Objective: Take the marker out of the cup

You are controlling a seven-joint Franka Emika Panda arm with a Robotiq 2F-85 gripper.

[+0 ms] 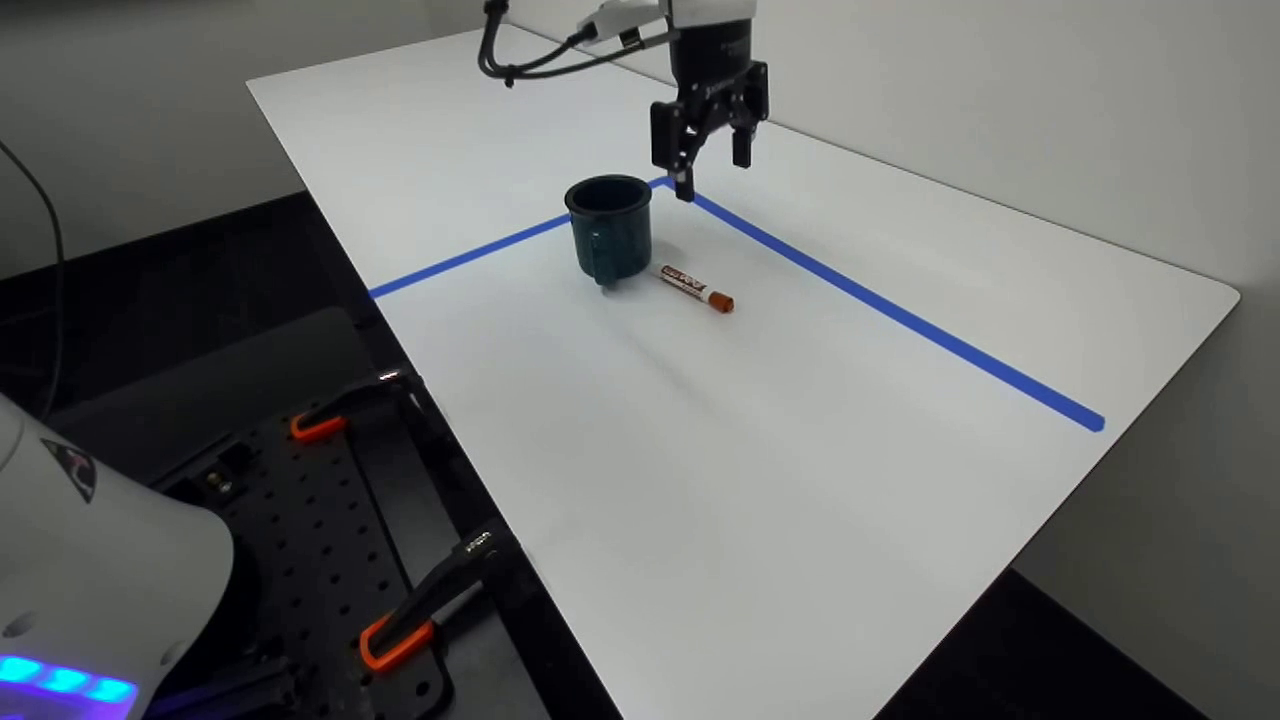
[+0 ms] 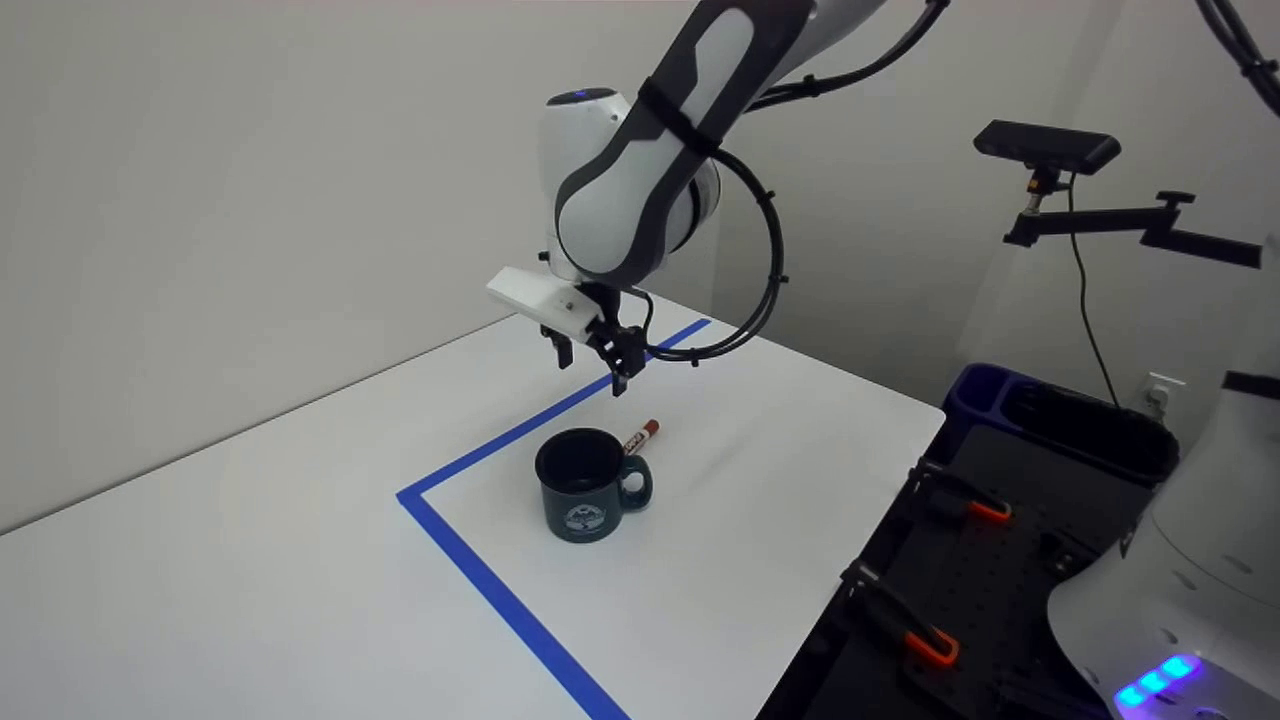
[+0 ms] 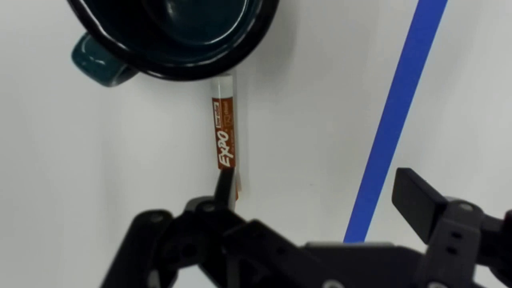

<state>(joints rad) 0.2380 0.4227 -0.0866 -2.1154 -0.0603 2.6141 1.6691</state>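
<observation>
The cup is dark teal with a dark rim and stands upright on the white table in both exterior views [image 1: 625, 245] [image 2: 570, 508]. In the wrist view the cup [image 3: 192, 74] is cut off at the top, and its visible inside holds nothing. The marker, reddish-brown with a pale end, lies flat on the table beside the cup in both exterior views [image 1: 693, 286] [image 2: 641, 437] and the wrist view [image 3: 225, 124]. Its pale end is close to the cup; touching cannot be told. My gripper [image 1: 713, 175] [image 2: 592, 374] [image 3: 316, 172] is open and empty above the table. One finger hides the marker's cap end in the wrist view.
Blue tape lines [image 1: 900, 315] [image 2: 500, 595] run along the white table [image 1: 760, 480]. A wall [image 1: 1000, 100] stands along the far edge. Clamps with orange handles [image 1: 395, 645] sit at the robot's base side. A camera on a bracket [image 2: 1048, 147] is beyond the table.
</observation>
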